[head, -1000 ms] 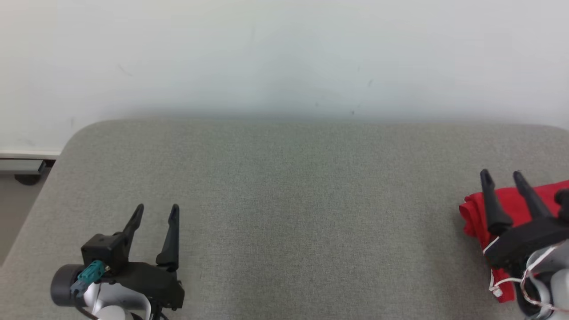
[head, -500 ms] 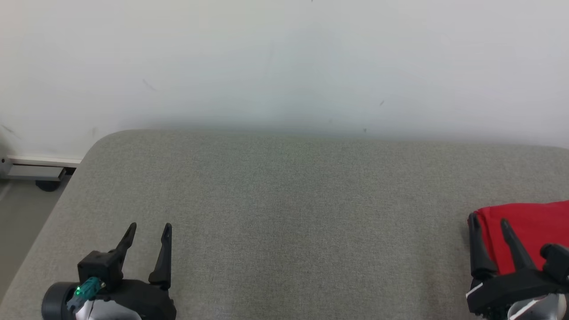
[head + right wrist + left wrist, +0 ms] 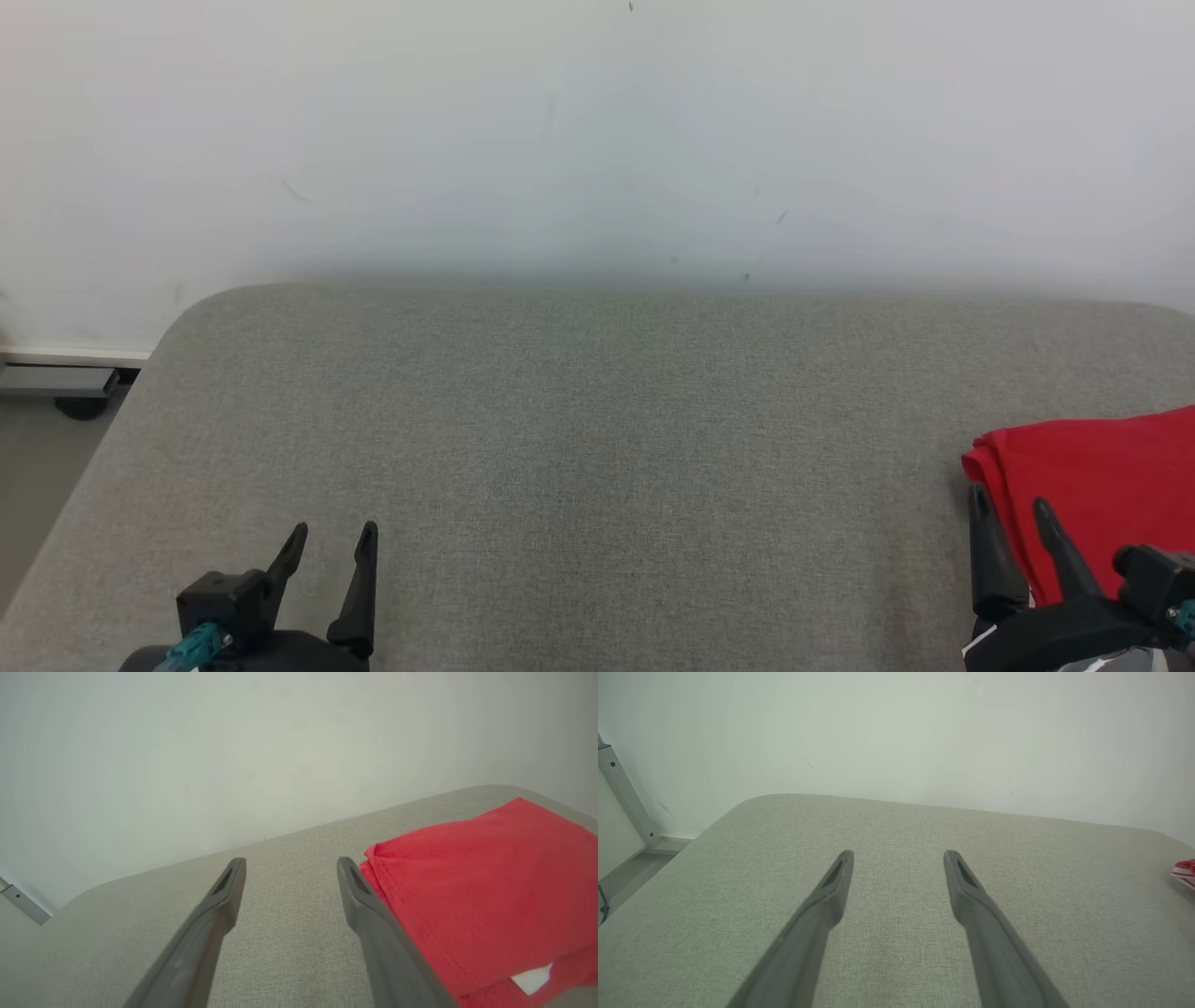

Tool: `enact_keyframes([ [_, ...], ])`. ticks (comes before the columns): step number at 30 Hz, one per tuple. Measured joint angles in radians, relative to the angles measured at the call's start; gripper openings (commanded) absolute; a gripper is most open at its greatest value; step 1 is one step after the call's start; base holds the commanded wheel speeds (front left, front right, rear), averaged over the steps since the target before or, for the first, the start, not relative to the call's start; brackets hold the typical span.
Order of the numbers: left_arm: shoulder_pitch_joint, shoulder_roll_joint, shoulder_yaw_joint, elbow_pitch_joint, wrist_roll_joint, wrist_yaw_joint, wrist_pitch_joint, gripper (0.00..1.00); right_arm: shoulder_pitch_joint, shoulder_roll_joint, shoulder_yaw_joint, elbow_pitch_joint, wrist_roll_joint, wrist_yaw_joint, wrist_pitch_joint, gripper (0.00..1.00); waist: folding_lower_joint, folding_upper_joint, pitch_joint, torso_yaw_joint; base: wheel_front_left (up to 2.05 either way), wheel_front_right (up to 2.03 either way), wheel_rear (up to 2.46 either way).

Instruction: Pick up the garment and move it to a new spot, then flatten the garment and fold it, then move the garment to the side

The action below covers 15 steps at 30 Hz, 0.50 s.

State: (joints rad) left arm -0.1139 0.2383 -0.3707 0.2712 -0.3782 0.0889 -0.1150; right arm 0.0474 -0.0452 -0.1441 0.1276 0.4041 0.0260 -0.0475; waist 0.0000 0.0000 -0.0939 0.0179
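The red garment (image 3: 1092, 485) looks soft, light and limp, so the released right hand (image 3: 1009, 498) beside it should pinch its folded edge.

Grey fabric tabletop (image 3: 597, 448), white wall (image 3: 597, 140), grey metal rail (image 3: 627, 795)
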Motion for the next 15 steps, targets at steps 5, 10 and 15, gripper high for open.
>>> enact_keyframes([
  [5, 0.007, -0.001, -0.001, 0.001, -0.004, -0.002, 0.002, 1.00, 0.009, 0.000, 0.013, 0.000, 0.001, -0.008, -0.006, 1.00, 0.0000, 0.0000, 0.006, -0.011, 0.00, 0.00, 0.00],
  [10, 0.007, 0.001, -0.001, -0.003, -0.011, -0.011, -0.001, 1.00, 0.007, 0.001, 0.017, -0.002, 0.001, -0.016, -0.007, 1.00, 0.0000, 0.0000, 0.017, -0.022, 0.00, 0.00, 0.00],
  [15, 0.001, -0.002, -0.001, -0.008, -0.011, -0.019, -0.001, 1.00, 0.005, 0.001, 0.017, -0.005, 0.004, -0.026, -0.015, 1.00, 0.0000, 0.0000, 0.028, -0.034, 0.00, 0.00, 0.00],
])
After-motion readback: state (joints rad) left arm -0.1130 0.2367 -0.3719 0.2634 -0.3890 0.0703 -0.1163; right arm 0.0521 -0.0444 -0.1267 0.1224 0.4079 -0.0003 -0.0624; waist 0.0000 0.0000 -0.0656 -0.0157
